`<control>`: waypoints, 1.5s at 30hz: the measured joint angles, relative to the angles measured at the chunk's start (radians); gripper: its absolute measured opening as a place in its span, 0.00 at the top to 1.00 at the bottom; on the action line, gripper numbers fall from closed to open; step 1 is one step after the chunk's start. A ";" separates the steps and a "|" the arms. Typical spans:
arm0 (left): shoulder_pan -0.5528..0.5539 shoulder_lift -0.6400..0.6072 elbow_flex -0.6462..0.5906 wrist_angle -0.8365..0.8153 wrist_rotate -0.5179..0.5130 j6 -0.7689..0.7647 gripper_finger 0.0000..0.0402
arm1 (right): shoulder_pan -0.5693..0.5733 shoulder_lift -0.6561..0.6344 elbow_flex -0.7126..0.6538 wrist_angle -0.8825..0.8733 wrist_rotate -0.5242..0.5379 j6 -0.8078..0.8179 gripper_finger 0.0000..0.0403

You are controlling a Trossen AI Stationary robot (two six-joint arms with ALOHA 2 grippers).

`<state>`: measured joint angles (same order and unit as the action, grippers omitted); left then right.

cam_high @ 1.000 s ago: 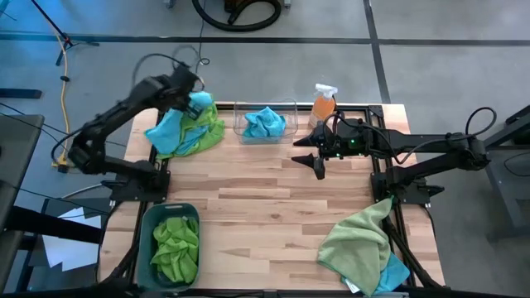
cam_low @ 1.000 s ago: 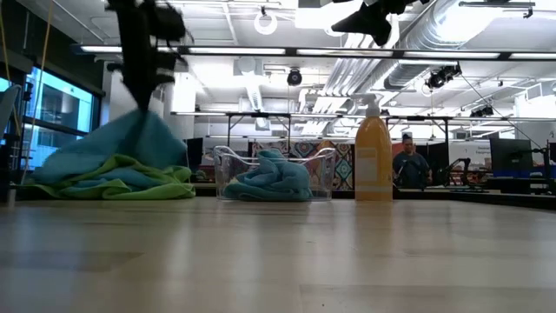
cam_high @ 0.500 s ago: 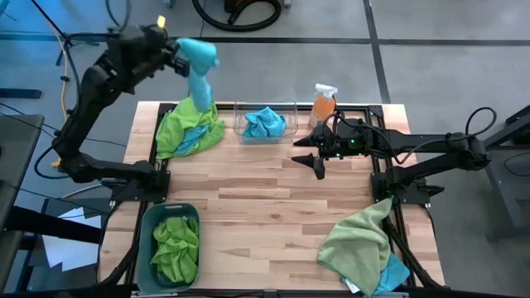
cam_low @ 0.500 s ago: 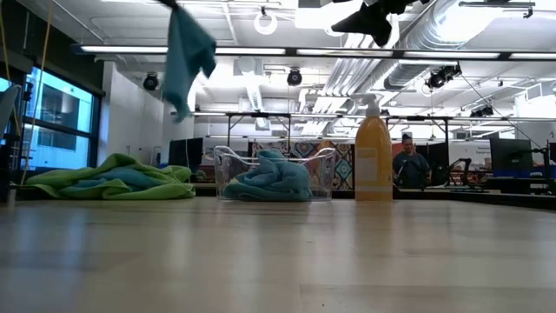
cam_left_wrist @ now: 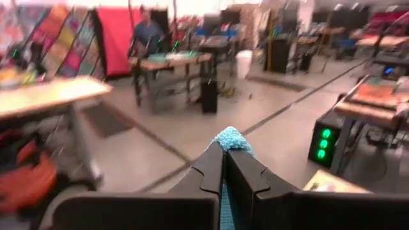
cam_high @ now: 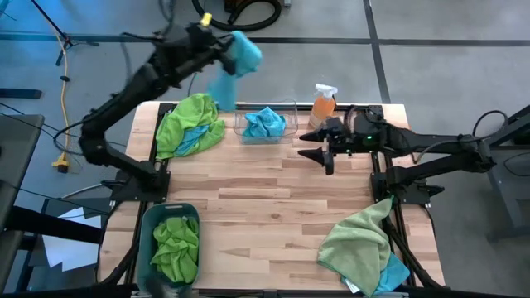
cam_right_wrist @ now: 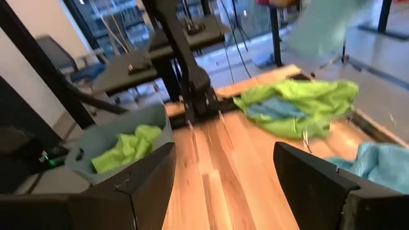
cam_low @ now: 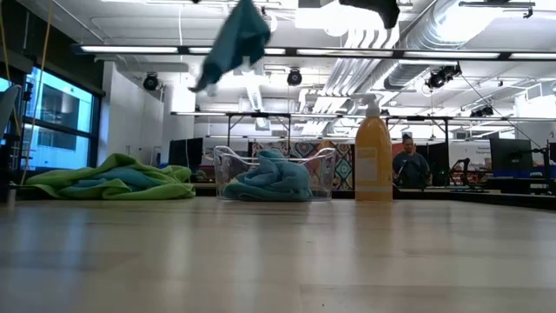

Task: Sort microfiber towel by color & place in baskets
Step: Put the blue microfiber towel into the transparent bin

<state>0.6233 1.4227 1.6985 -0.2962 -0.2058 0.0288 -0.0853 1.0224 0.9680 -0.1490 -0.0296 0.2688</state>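
Observation:
My left gripper [cam_high: 227, 45] is high over the table's far edge, pointing level and shut on a blue microfiber towel [cam_high: 242, 58], which also shows in the low view [cam_low: 236, 42]. Below it and to the right stands the clear basket [cam_high: 288, 106] with a blue towel [cam_high: 265, 122] inside. A green and blue pile [cam_high: 190, 124] lies at the far left. The teal-grey basket [cam_high: 147, 217] at the near left holds green towels [cam_high: 175, 247]. My right gripper [cam_high: 320, 151] hovers open over the far right, with nothing between its fingers [cam_right_wrist: 153, 172]. My left gripper pinches the blue towel between its two shut fingers [cam_left_wrist: 211, 167]. A small tuft of the towel [cam_left_wrist: 231, 139] sticks out past the fingertips. The fingers point level. The rest of the cloth hangs slack below them [cam_low: 228, 61], lifted clear of the table and the pile.
An orange spray bottle [cam_high: 323, 103] stands at the far edge, beside my right gripper. A green towel over a blue one [cam_high: 360, 244] lies at the near right corner. Bare wood [cam_high: 265, 207] spans the table's middle. A person [cam_low: 408, 165] shows in the room behind.
My left gripper has risen from the far-left pile with the blue towel and swung toward the table's right, toward the clear basket. It has tipped from pointing down to pointing level. The towel has been lifted clear of the pile and now swings high in the air.

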 joint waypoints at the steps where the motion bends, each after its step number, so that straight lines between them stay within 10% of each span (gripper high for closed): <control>1: -0.011 0.025 0.000 0.054 0.001 0.006 1.00 | 0.000 -0.015 0.000 0.000 0.000 0.001 0.36; 9: -0.061 0.171 0.000 0.210 -0.003 -0.015 1.00 | 0.000 -0.092 0.001 -0.004 0.000 0.046 0.36; 31: -0.222 0.280 -0.173 -0.157 -0.165 -0.290 1.00 | 0.000 -0.093 0.001 -0.109 0.032 -0.012 0.36; 45: -0.089 0.345 -0.090 -0.413 0.059 -0.465 1.00 | 0.000 -0.093 0.001 -0.117 0.102 -0.019 0.36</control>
<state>0.5344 1.7674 1.6081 -0.7096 -0.1464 -0.4361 -0.0853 0.9295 0.9688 -0.2664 0.0722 0.2493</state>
